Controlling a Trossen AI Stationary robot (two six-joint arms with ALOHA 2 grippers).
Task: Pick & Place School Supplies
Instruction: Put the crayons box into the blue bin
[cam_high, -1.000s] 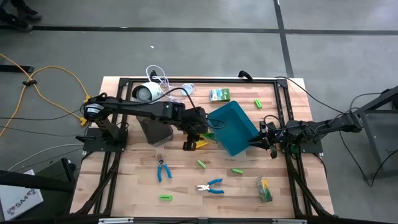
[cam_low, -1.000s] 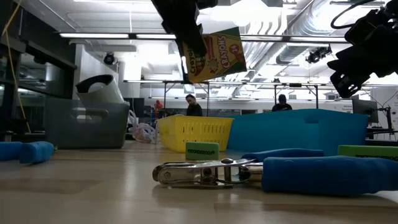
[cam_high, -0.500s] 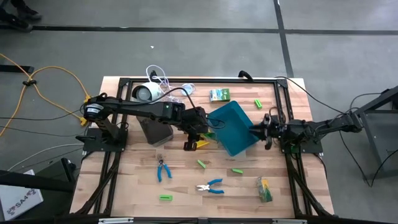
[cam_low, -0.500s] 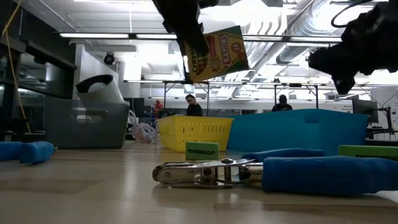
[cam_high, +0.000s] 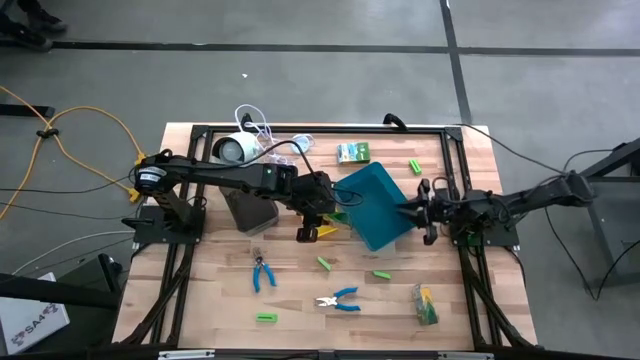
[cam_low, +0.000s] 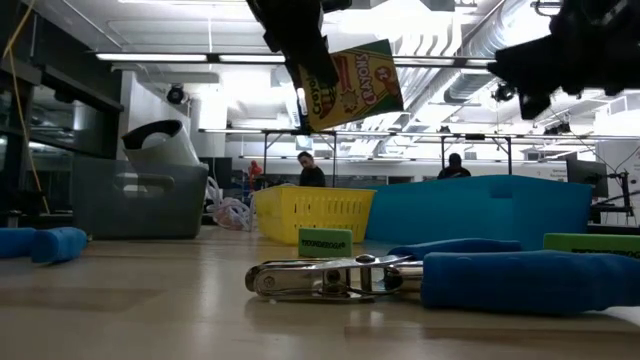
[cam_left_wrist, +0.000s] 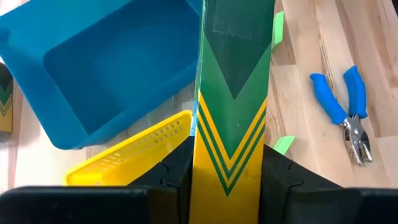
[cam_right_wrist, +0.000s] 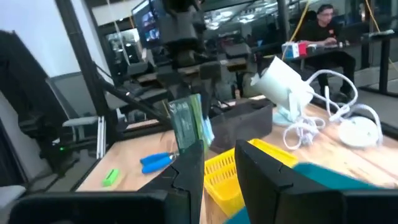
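Note:
My left gripper (cam_high: 315, 207) is shut on a green and yellow crayon box (cam_left_wrist: 231, 93), high over the yellow tray (cam_high: 338, 216) between the grey tray (cam_high: 250, 211) and the blue tray (cam_high: 376, 204). In the low view the box (cam_low: 352, 85) hangs tilted well above the table. My right gripper (cam_high: 420, 210) is open in the air at the blue tray's right edge, touching nothing; its fingers (cam_right_wrist: 189, 168) point level toward the left arm. Loose on the table lie green blocks (cam_high: 324, 263), two blue-handled pliers (cam_high: 340, 299), a green printed box (cam_high: 353, 152) and a pack (cam_high: 425, 305). My left gripper pinches the crayon box between its two fingers (cam_left_wrist: 177, 169), one on each long side, near the box's yellow end (cam_left_wrist: 229, 168). The fingers lie along the box, which reaches out past them. It is lifted clear and tilted, over the yellow tray (cam_left_wrist: 130, 155).
A white round device with a white cord (cam_high: 232, 148) sits at the far left of the table. Black frame rails run along the table's left and right sides. Open wood lies in the near half between the scattered items. People sit in the room beyond the table.
My right gripper has risen and moved toward the table's left, to the blue tray's right edge, and has tipped up until its fingers point level. My left gripper has kept the crayon box aloft almost in place.

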